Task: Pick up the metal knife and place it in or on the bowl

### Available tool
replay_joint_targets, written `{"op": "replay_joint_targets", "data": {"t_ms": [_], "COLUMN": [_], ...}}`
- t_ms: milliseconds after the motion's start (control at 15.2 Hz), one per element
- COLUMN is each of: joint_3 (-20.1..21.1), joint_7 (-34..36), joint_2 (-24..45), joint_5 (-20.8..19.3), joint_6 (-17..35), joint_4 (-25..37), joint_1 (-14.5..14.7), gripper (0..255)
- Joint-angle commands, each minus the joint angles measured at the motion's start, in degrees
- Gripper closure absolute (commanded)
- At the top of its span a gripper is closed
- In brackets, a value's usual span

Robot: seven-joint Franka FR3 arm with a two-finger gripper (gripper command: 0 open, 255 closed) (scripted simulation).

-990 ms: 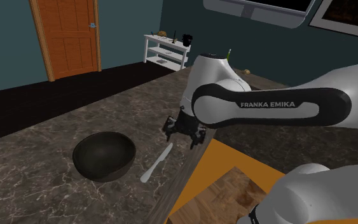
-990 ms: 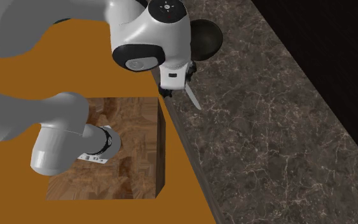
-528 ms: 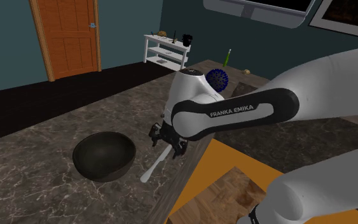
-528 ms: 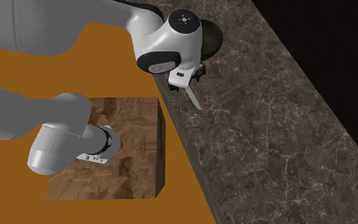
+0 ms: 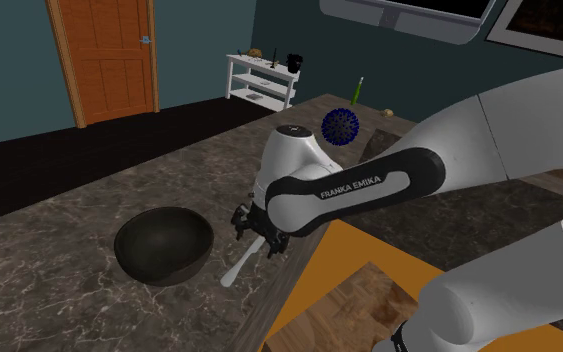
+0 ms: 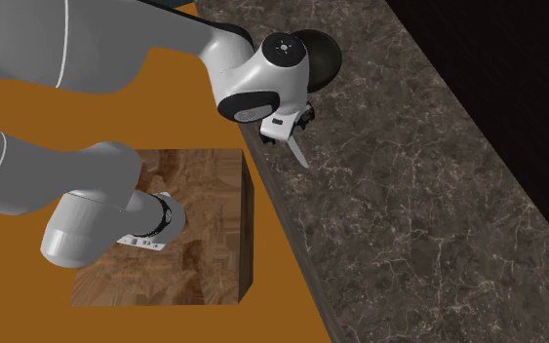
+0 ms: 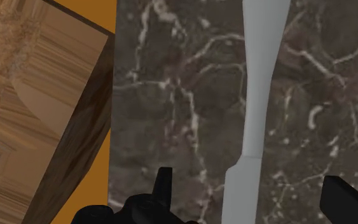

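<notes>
Pincer (image 7: 247,179) released: the two black fingers (image 7: 164,183) stand well apart, low over the table (image 7: 165,95).

Knife (image 7: 263,76): pale grey, flat on the dark veined table, running lengthwise through the gap between the fingers. It sits nearer one finger than the other and touches neither, so it is not held.

Shoulder view: the arm (image 5: 369,185) bends down over the table's (image 5: 59,270) near edge. The pincer (image 5: 259,232) is right above the knife (image 5: 237,267), one end of which pokes out below it, toward the view's lower left. The bowl (image 5: 169,262) is dark and round, upright, with nothing in it. It stands just beside the knife on the view's left, apart from it.

Second exterior view: the pincer (image 6: 299,122) hangs by the table's (image 6: 409,214) edge. The knife's (image 6: 296,151) pointed end sticks out beneath it, aimed at the view's bottom. The bowl (image 6: 323,57) is above the pincer in this view, partly behind the arm's wrist.

Surroundings: a wooden stand (image 6: 194,224) on an orange floor (image 6: 28,117), next to the table. At the back of the shoulder view there is an orange door (image 5: 104,55) and a white shelf (image 5: 262,78), with a blue spiky ball (image 5: 339,125) on the table behind the arm.
</notes>
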Motion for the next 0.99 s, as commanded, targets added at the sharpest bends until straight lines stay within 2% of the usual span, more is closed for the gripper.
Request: {"op": "replay_joint_targets", "data": {"t_ms": [0, 264, 330, 924], "joint_3": [0.08, 0.08, 0.08, 0.1], "joint_7": [0.05, 0.05, 0.05, 0.05], "joint_2": [0.14, 0.14, 0.14, 0.13], "joint_5": [-0.06, -0.06, -0.06, -0.05], "joint_6": [0.23, 0.22, 0.22, 0.23], "joint_4": [-0.08, -0.08, -0.08, -0.09], "joint_1": [-0.04, -0.04, -0.04, -0.06], "gripper": [0, 0, 255, 255]}}
